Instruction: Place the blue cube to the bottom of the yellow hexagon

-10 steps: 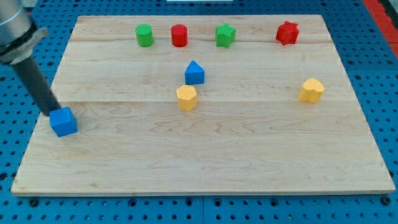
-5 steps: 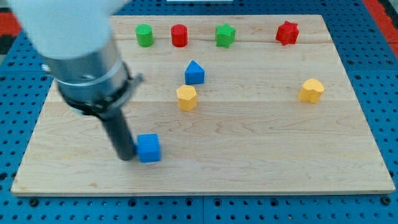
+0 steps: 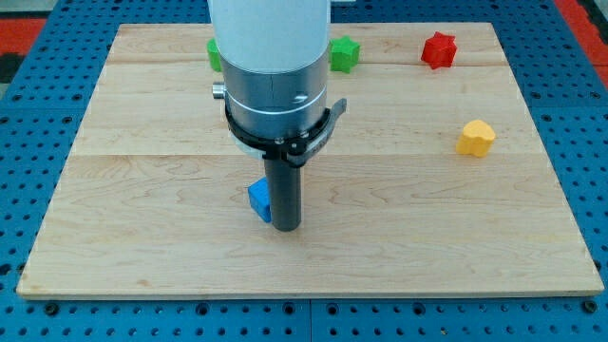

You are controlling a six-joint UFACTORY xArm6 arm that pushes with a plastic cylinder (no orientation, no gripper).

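My tip (image 3: 286, 228) touches the blue cube's (image 3: 257, 199) right side on the counter (image 3: 427, 237). The arm hides blocks above it. A yellow block (image 3: 476, 138) sits far right; no end effector jaws exist.

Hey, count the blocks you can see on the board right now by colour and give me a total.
Blue: 1, the blue cube, partly behind my tip
Green: 2, green block mostly hidden, green star
Red: 1, red star
Yellow: 1, yellow heart
Total visible: 5; the arm may hide others.
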